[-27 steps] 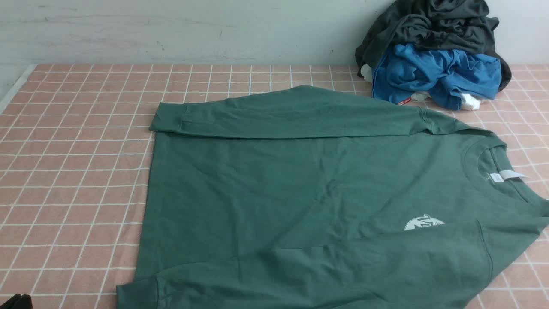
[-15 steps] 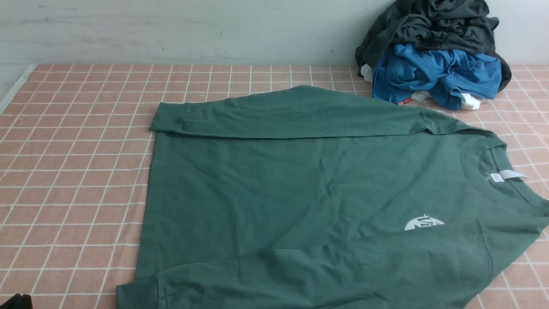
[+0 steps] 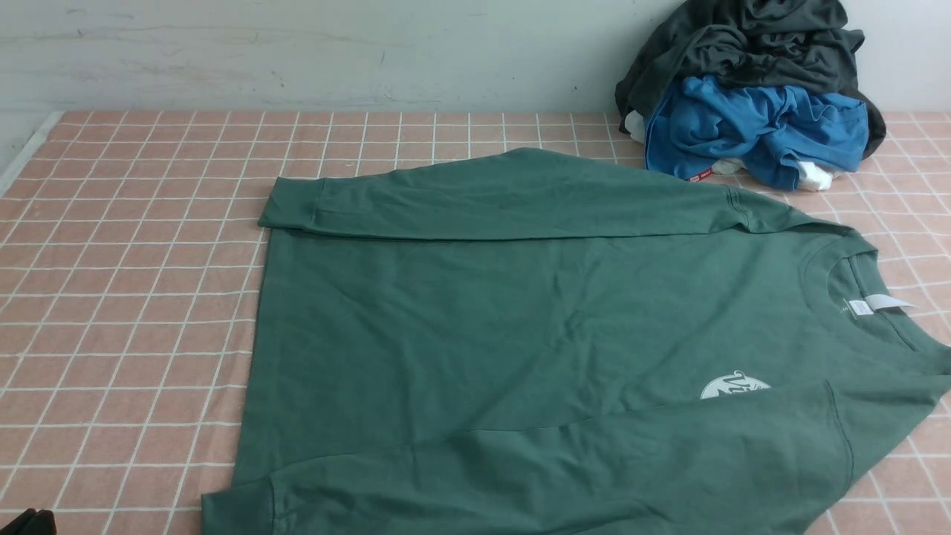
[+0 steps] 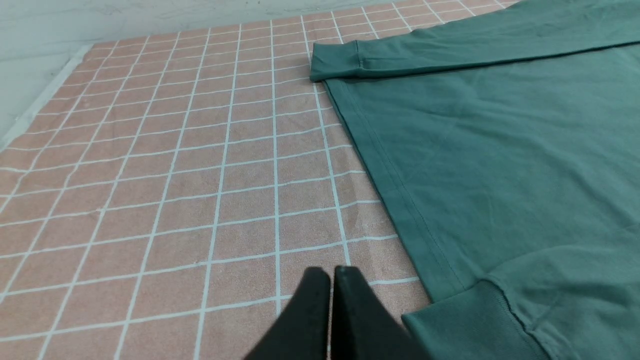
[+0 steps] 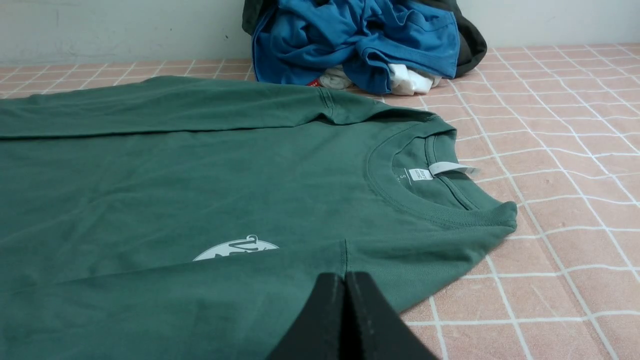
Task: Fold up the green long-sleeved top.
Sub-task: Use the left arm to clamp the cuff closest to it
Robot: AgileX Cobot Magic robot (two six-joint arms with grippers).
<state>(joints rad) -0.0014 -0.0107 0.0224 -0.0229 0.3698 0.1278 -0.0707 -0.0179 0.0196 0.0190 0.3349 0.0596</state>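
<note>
Across the green top (image 3: 446, 319), the folded-in sleeves could slip or bunch if dragged. Both the left gripper (image 4: 331, 272) and right gripper (image 5: 344, 277) have closed, empty jaws.

Bright, even light fills my three views; I cannot tell where it comes from. In the front view the wall (image 3: 475, 56) is pale, and a soft shadow darkens it beside the dark pile (image 3: 773, 44) at upper right. I see no harsh glare. The cloth is sharp, but my jaws blur slightly at the bottom of both wrist views.
</note>
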